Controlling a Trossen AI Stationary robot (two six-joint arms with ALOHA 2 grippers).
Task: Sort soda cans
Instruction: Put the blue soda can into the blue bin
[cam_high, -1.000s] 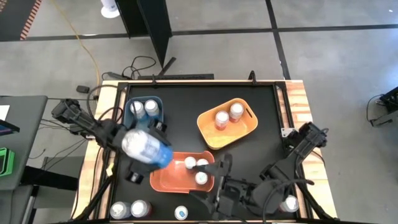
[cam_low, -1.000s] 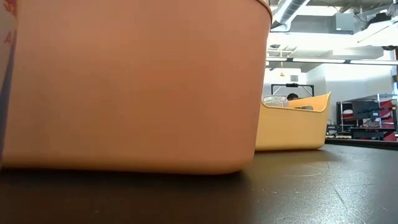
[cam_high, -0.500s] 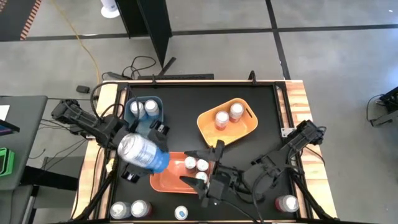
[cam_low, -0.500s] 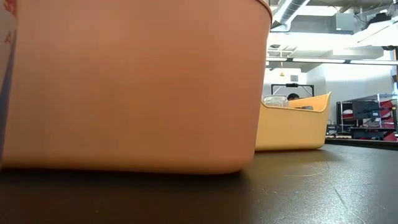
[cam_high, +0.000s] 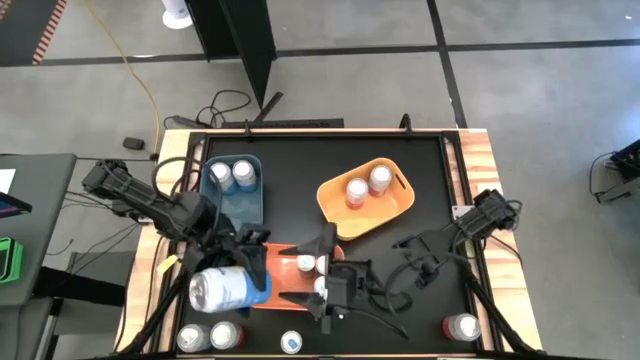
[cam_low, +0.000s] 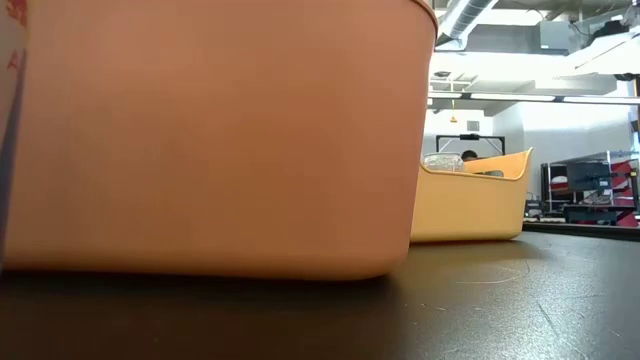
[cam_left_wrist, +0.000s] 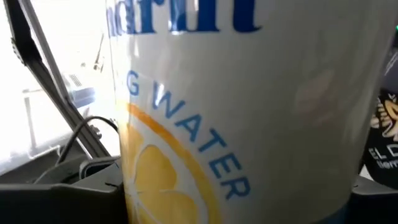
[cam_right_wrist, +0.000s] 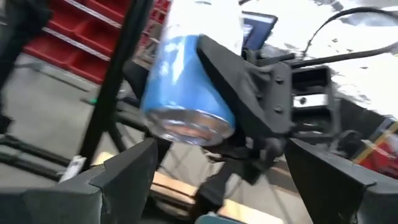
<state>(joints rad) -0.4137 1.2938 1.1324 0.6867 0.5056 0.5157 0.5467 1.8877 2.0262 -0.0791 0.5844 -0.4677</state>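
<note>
A blue-and-white soda can (cam_high: 222, 291) hangs in the air over the table's near left, with my left gripper (cam_high: 240, 280) shut on it. It fills the left wrist view (cam_left_wrist: 249, 112) with blue lettering and a yellow lemon. My right gripper (cam_high: 305, 268) stands open over the orange bin (cam_high: 268, 292), just right of the held can, with nothing between its fingers (cam_right_wrist: 118, 177). Three cans (cam_high: 305, 263) stand in the orange bin, two in the blue bin (cam_high: 250, 205), and two in the yellow bin (cam_high: 395, 205). My left gripper pinches the can's round side wall (cam_right_wrist: 186, 68) between its two fingers, one dark finger (cam_right_wrist: 233, 71) lying over the blue body. The can is lifted clear of the table and lies tilted, one silver end (cam_high: 203, 292) turned toward the table's left edge.
Loose cans stand along the near edge: two at the left (cam_high: 190, 338), one in the middle (cam_high: 290, 342) and one at the right (cam_high: 462, 327). The low view is filled by the orange bin's wall (cam_low: 210, 130), with the yellow bin (cam_low: 470, 195) behind it.
My left gripper has rolled and tipped with the can and carried it toward the near edge; the can's silver end now faces the table's left. My right gripper has swung toward the table's left, over the orange bin, staying open.
</note>
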